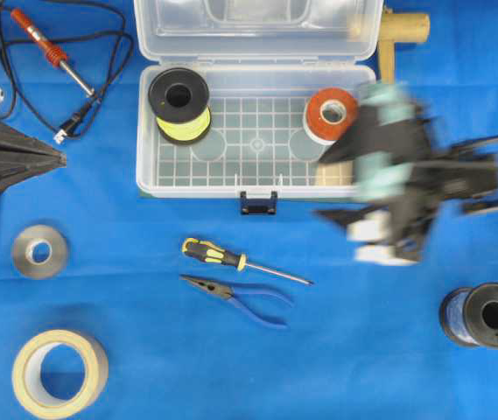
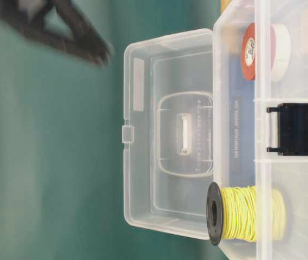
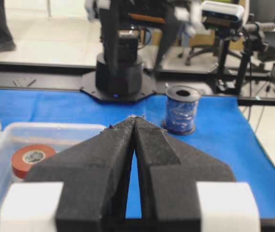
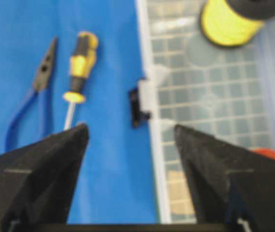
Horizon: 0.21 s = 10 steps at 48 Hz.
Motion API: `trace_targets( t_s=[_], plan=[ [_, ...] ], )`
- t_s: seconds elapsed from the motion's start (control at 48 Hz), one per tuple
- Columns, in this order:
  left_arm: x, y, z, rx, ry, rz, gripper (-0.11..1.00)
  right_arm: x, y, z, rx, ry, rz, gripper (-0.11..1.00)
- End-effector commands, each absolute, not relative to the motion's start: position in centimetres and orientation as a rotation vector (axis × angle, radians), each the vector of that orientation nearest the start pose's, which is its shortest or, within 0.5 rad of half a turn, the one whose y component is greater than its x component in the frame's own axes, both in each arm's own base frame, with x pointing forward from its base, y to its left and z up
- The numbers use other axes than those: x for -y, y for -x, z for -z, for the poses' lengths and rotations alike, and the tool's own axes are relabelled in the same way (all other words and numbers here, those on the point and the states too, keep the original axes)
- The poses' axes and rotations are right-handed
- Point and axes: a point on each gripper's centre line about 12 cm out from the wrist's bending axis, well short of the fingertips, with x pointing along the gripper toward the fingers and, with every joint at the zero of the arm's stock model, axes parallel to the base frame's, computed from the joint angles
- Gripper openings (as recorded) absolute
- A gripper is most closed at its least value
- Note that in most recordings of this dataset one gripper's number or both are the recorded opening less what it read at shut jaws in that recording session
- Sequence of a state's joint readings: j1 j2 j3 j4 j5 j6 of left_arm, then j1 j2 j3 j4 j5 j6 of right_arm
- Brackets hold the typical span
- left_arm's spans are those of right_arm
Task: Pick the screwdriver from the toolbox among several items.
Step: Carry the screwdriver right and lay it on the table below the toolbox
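The screwdriver (image 1: 214,255) lies on the blue tabletop just off the toolbox's (image 1: 148,166) front edge, by the latch, with the blue pliers (image 1: 249,298) beside it. The right gripper (image 4: 130,140) hangs blurred over the box's front right corner, jaws spread wide, holding nothing. The left gripper (image 3: 134,120) sits at the left edge, pads pressed together, empty. Yellow wire spool (image 1: 179,103) and orange tape roll (image 1: 330,112) occupy the box's back corners.

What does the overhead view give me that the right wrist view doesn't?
Only overhead: the soldering iron, grey tape roll, tan tape roll, blue wire spool, the raised lid and the left gripper.

Only right wrist: the right gripper up close, its jaws spread wide and empty.

Both: screwdriver and pliers on the blue cloth in front of the toolbox, which holds the yellow wire spool.
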<state>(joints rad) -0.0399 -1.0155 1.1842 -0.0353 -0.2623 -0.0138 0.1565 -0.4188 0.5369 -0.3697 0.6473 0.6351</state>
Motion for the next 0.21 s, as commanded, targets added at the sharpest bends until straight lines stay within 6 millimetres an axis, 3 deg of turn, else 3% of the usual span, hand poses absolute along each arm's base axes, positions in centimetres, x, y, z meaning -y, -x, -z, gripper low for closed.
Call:
trace_targets(
  t_s=[0.0, 0.188],
  plan=[
    [0.7, -19.1, -30.4, 0.115, 0.052, 0.037, 0.00, -2.0, -28.5, -32.5, -0.591, -0.189, 0.152, 0.72],
    [0.7, -19.1, -30.4, 0.115, 0.052, 0.037, 0.00, -1.4, -22.7, -31.1, -0.451, -0.193, 0.092, 0.72]
  ],
)
